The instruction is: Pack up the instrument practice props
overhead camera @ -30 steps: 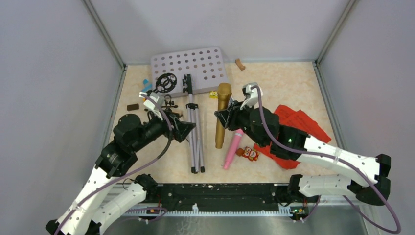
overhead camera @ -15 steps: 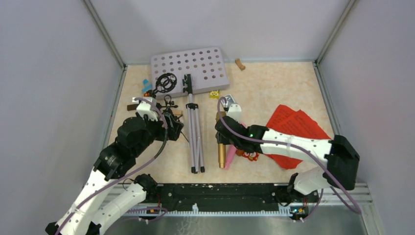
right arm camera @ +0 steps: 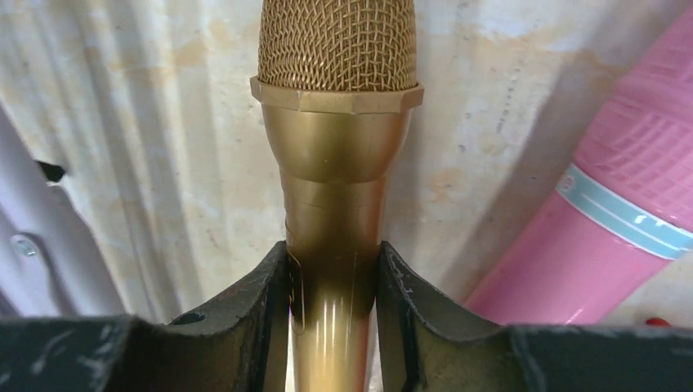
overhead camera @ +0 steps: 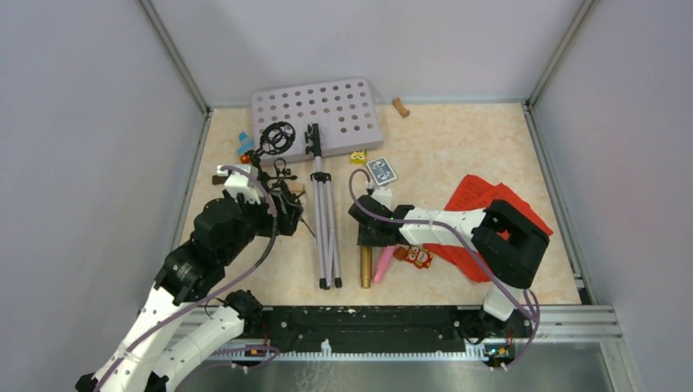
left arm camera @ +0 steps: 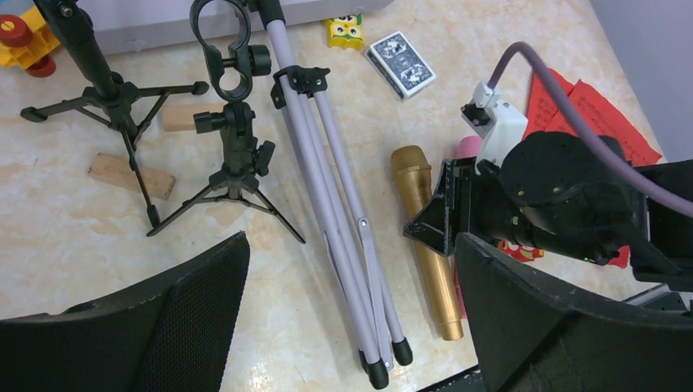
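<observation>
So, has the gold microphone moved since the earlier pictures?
Yes. The gold microphone was lowered onto the table: its base now level with the silver tripod pole's feet, earlier well short.

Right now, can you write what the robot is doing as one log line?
right gripper: shut on gold microphone | left gripper: open, holding nothing | gold microphone: lying on table beside pink microphone

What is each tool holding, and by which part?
The right tool grips the gold microphone by its handle, just below the mesh head. The left tool is open and holds nothing.
</observation>
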You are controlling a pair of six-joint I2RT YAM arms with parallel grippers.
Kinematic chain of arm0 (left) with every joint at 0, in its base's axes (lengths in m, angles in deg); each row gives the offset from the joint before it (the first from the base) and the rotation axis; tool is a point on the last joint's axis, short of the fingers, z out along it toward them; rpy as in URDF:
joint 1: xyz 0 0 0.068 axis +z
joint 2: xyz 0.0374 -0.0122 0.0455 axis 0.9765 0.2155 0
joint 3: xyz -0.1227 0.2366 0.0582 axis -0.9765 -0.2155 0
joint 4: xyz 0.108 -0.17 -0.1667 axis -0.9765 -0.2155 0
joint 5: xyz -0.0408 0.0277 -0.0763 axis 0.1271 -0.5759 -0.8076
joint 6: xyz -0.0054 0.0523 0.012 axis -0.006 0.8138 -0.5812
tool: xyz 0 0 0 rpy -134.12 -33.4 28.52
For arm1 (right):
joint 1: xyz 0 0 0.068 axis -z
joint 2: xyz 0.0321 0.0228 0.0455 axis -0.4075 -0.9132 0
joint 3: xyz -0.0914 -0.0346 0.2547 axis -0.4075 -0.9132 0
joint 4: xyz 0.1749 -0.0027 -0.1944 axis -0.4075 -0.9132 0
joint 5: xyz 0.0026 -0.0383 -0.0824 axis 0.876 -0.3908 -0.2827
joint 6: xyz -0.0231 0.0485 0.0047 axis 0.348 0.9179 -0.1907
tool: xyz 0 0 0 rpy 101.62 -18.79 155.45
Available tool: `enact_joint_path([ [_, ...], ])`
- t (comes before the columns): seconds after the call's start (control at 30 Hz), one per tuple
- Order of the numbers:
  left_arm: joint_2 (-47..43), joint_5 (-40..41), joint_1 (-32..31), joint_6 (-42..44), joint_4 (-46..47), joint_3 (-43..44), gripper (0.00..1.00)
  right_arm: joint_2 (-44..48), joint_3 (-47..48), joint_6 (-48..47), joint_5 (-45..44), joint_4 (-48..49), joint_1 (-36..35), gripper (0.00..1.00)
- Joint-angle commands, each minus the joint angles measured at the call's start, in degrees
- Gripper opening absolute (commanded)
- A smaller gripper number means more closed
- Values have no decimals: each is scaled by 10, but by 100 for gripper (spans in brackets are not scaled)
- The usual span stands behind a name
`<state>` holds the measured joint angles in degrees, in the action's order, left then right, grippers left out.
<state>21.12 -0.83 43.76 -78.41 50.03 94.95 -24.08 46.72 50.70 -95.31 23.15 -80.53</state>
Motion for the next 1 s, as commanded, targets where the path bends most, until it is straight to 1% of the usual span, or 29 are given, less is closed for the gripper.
enact_joint_path([
  [0.0,-4,17,-1,3,-2,-12,99,-6,36,-5,11,12,2,36],
  [0.07,-5,24,0,2,-3,-19,99,6,36,-10,11,9,2,49],
  [0.13,-5,34,0,-1,-3,-25,99,23,37,-19,7,6,2,59],
  [0.23,-4,49,0,1,-1,-27,99,58,44,-44,8,-3,2,70],
  [0.3,-3,62,0,3,2,-29,99,87,46,-76,16,-5,2,73],
  [0.4,-2,77,0,6,6,-30,99,143,37,-164,44,-1,1,75],
  [0.47,-2,83,-1,14,11,-33,99,179,30,-272,87,6,7,76],
  [0.53,-3,93,-1,21,17,-35,99,205,34,-342,115,-22,26,78],
  [0.57,-5,97,-1,26,21,-36,99,216,40,-360,138,-39,47,78],
  [0.63,-7,103,-1,34,33,-39,99,239,38,-379,193,-54,103,78],
  [0.7,-7,109,0,41,41,-39,99,275,21,-384,250,-46,166,78],
  [0.83,-10,134,0,40,47,-45,99,383,-26,-358,355,-7,296,78],
  [0.9,-21,146,0,39,48,-53,99,440,-46,-353,361,0,337,78],
  [0.97,-37,155,0,42,56,-66,99,497,-57,-362,316,-11,349,78],
])
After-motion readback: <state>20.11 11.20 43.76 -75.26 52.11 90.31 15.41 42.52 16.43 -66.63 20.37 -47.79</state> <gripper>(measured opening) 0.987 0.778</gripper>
